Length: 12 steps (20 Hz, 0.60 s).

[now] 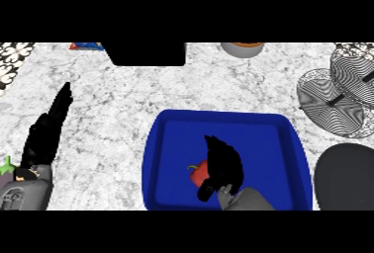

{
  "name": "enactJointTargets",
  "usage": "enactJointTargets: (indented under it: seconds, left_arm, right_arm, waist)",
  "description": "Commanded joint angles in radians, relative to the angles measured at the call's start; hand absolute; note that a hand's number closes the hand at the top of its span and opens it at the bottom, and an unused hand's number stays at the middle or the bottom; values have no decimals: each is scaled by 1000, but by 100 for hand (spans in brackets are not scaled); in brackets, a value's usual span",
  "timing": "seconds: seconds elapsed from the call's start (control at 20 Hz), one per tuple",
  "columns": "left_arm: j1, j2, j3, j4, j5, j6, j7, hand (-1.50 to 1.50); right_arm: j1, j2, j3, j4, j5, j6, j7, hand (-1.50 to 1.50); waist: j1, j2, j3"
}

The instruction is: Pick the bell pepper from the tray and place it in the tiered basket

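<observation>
A red bell pepper lies in the blue tray at the middle of the counter; only its left part shows. My right hand reaches in from below and covers the pepper's right side, with the fingers stretched toward the tray's far wall and the thumb just below the pepper. The fingers do not curl round it. The wire tiered basket stands at the right edge, apart from the tray. My left hand rests open at the left, fingers pointing up.
A dark grey rounded object sits right of the tray, below the basket. At the counter's back are a black block and a grey bowl. A purple and green vegetable peeks in beside my left forearm.
</observation>
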Motion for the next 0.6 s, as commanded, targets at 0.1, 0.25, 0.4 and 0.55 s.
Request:
enactJointTargets:
  seconds: [0.1,0.25,0.4,0.55]
  left_arm:
    - [-8,-37,-27,-11,-39,27,1,0]
    - [-2,-19,24,66,-4,-5,-73,0]
    - [-2,-3,42,24,-13,-36,-17,0]
    - [12,-22,27,29,-16,-24,-41,0]
  right_arm:
    - [-60,1,78,123,-50,72,-68,150]
    - [-9,-6,130,84,67,29,-73,150]
    - [-68,0,70,58,11,42,-42,150]
    - [37,1,85,-13,-11,-49,-78,150]
  waist:
    - [7,1,0]
    - [-3,0,0]
    - [-1,0,0]
    - [-4,-1,0]
